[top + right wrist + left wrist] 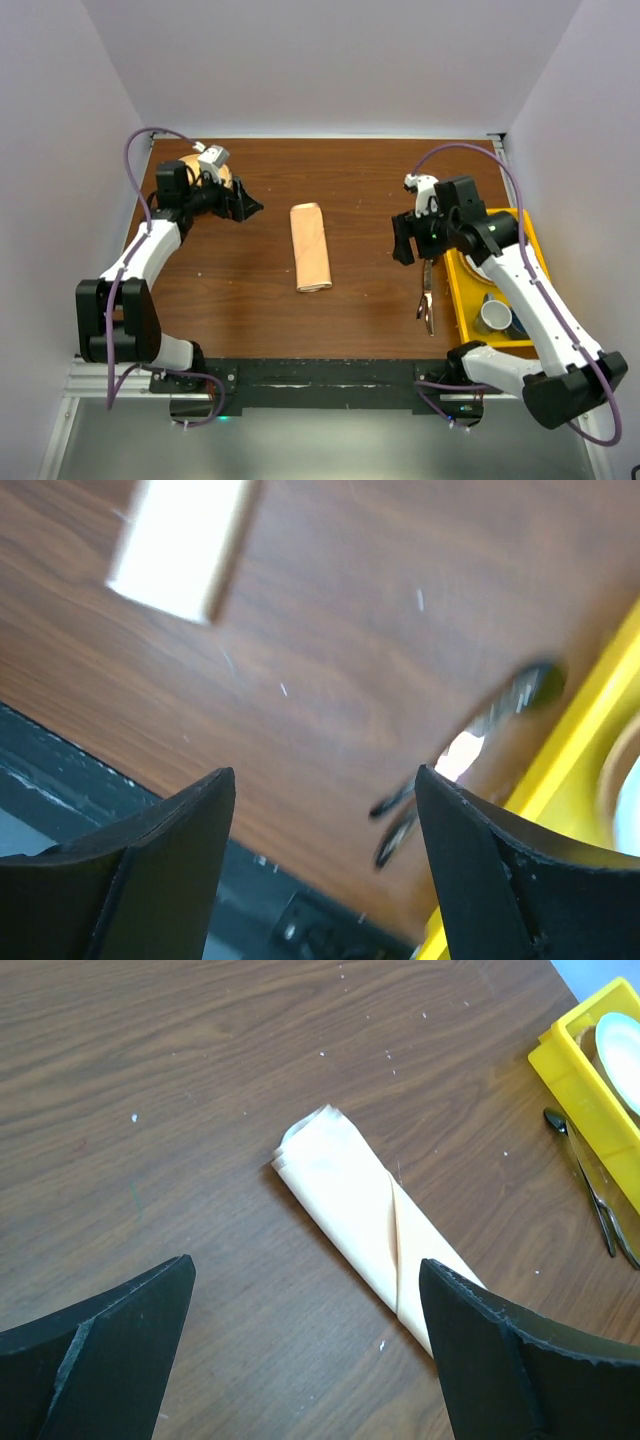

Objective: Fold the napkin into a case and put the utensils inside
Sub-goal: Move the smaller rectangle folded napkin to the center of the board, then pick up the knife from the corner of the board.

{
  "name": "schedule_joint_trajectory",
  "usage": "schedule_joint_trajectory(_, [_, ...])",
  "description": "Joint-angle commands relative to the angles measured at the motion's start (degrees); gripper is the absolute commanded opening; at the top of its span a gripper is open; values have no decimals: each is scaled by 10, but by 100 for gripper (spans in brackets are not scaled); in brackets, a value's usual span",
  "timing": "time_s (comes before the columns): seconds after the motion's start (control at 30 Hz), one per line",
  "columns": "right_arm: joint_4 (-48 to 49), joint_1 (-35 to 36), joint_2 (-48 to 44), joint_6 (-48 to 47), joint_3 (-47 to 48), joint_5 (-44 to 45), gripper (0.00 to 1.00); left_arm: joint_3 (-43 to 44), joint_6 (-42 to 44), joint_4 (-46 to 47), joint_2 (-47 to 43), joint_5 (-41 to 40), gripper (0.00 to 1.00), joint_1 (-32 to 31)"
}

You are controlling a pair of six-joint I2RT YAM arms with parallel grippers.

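Folded case (311, 247); utensils (426, 300) loose beside yellow bin (460, 305)

Smooth cloth case (311, 247), wood-grain table (365, 195)

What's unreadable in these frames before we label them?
Right wrist view: motion blur smears the utensils; count unclear.
Left wrist view: a finger hides the folded napkin's near end; frame edge cuts the yellow tray.
Top view: left arm covers most of a tan object; unidentifiable.
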Motion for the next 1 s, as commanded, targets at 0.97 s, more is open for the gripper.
schedule_joint_trajectory(0.97, [-41, -78, 158, 259, -200, 191, 40, -4, -39, -5, -2, -39, 100, 4])
